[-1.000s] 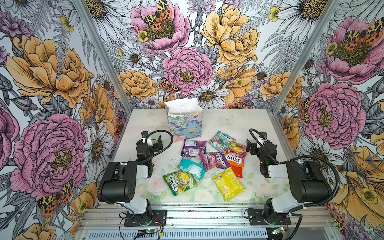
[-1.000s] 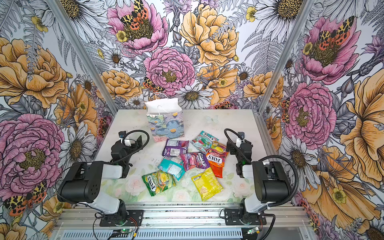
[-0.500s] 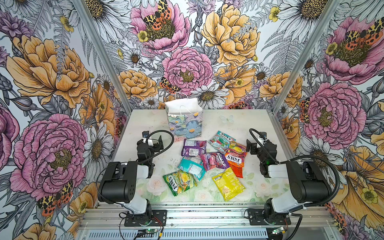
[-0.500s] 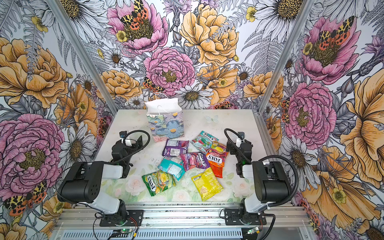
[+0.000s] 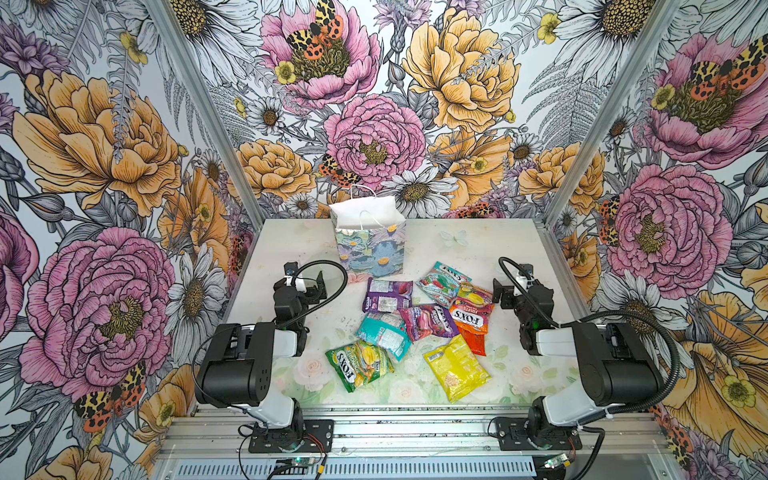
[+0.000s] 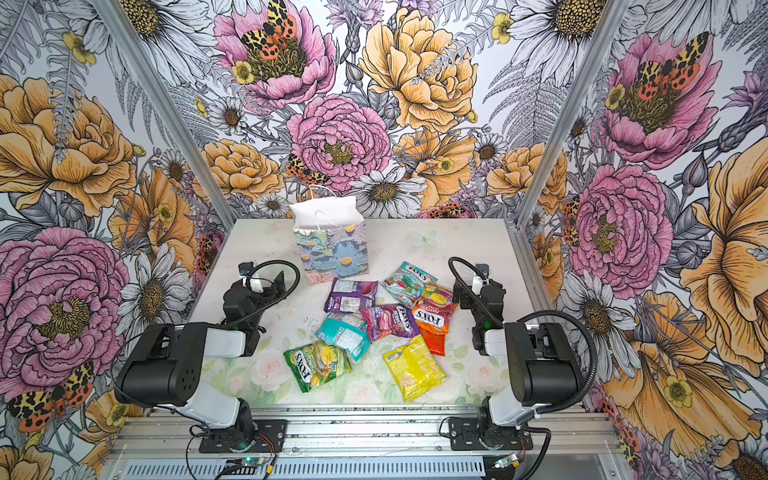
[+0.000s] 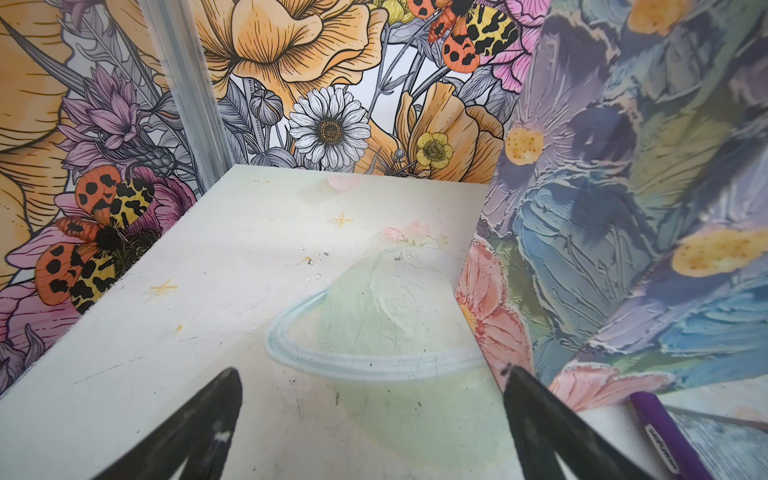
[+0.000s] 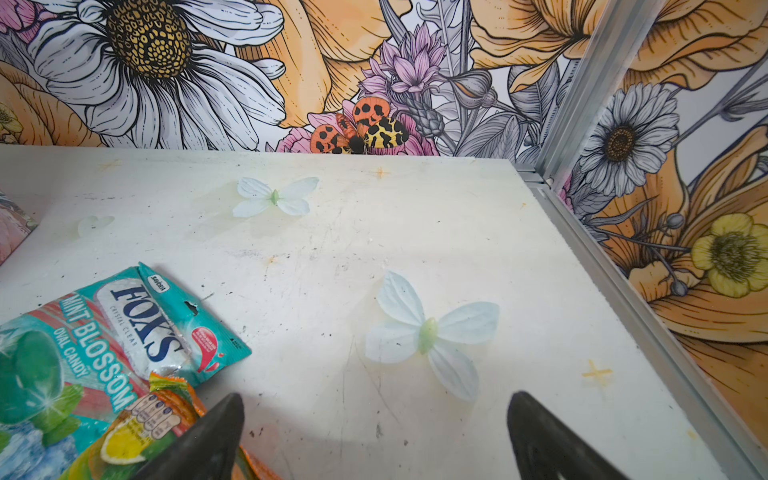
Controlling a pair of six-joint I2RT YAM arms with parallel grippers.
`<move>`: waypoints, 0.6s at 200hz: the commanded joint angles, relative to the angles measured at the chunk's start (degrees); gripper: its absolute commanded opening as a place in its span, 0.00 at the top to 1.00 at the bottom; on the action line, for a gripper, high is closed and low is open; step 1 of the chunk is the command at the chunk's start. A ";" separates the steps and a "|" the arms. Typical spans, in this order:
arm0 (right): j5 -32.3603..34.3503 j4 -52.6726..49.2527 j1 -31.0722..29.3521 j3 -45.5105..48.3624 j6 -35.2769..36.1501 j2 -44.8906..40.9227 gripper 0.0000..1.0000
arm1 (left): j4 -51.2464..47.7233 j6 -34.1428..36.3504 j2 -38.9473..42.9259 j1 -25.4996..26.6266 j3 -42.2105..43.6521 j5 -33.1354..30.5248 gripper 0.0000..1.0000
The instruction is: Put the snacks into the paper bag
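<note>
So the snacks (image 5: 428,322) are lying in a loose, partly overlapping pile around the middle of the tabletop (image 5: 478,245). The paper bag (image 5: 371,249) is standing upright just behind them, nearer the back wall, with its mouth gaping. The left claw (image 7: 372,376) is sitting spread wide and empty just beside the bag's printed side. The right claw (image 8: 374,399) is spread wide too, gripping nothing, hovering next to the teal mint packet (image 8: 137,328).

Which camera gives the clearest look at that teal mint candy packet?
The right wrist view. There the mint packet lies close up, with "FOX'S Mint Blossom" easy to read, though the picture's edge cuts part of it off. Both top views show it small and distant among the other packets. The left wrist view misses it entirely.
</note>
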State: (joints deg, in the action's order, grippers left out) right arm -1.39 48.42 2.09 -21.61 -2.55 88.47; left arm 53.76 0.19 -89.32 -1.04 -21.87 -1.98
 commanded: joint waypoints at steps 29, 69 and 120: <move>-0.40 0.90 0.23 -1.12 -0.88 -0.68 0.00 | 3.39 -0.40 0.57 -0.29 1.97 -0.59 0.01; 5.37 -33.48 0.06 -15.98 -6.73 -13.13 0.00 | 7.92 1.07 9.14 3.23 8.07 -9.54 0.01; 9.64 -35.36 0.62 -15.99 -29.05 -23.15 0.00 | -27.86 -13.71 31.90 4.36 -0.92 -14.50 0.01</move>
State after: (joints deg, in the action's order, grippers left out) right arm 5.26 18.70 1.06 -40.53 -19.25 67.61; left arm 38.37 -3.88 -64.45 2.94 -20.75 -11.49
